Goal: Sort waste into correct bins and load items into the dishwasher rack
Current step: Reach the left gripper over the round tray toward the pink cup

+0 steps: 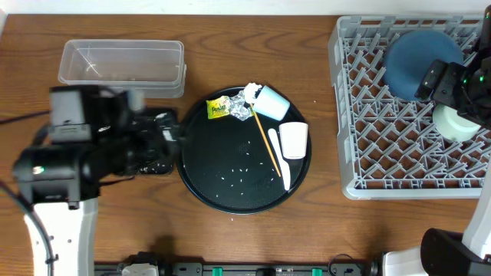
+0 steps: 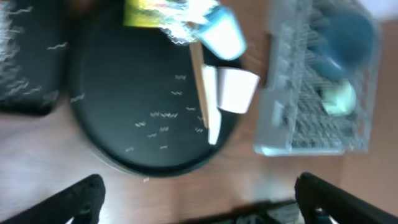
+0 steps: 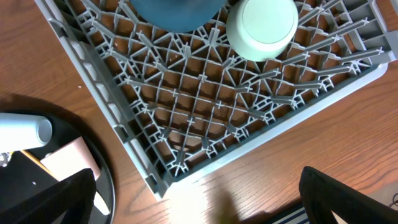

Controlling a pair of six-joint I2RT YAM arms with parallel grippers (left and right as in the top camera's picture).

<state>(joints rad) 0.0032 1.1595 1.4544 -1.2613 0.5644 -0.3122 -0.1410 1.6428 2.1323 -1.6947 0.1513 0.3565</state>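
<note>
A round black tray (image 1: 201, 165) at the table's middle carries scattered white rice grains (image 1: 245, 170), a yellow wrapper (image 1: 218, 109), crumpled silver foil (image 1: 244, 106), a tipped light blue cup (image 1: 270, 103), a white cup (image 1: 293, 140) and a white knife (image 1: 285, 170). The grey dishwasher rack (image 1: 368, 115) on the right holds the upturned dark blue bowl (image 1: 414, 55) and the pale mint bowl (image 1: 454, 124). My left gripper (image 2: 202, 208) hangs open and empty over the wood near the round tray's front edge. My right gripper (image 3: 199, 205) is open and empty beside the rack's corner (image 3: 161, 180).
The clear tub (image 1: 123, 61) stands at the back left. A shallow black rectangular tray (image 2: 25, 62) with rice grains lies left of the round tray, under my left arm in the overhead view. A thin wooden stick (image 1: 266, 139) lies across the round tray.
</note>
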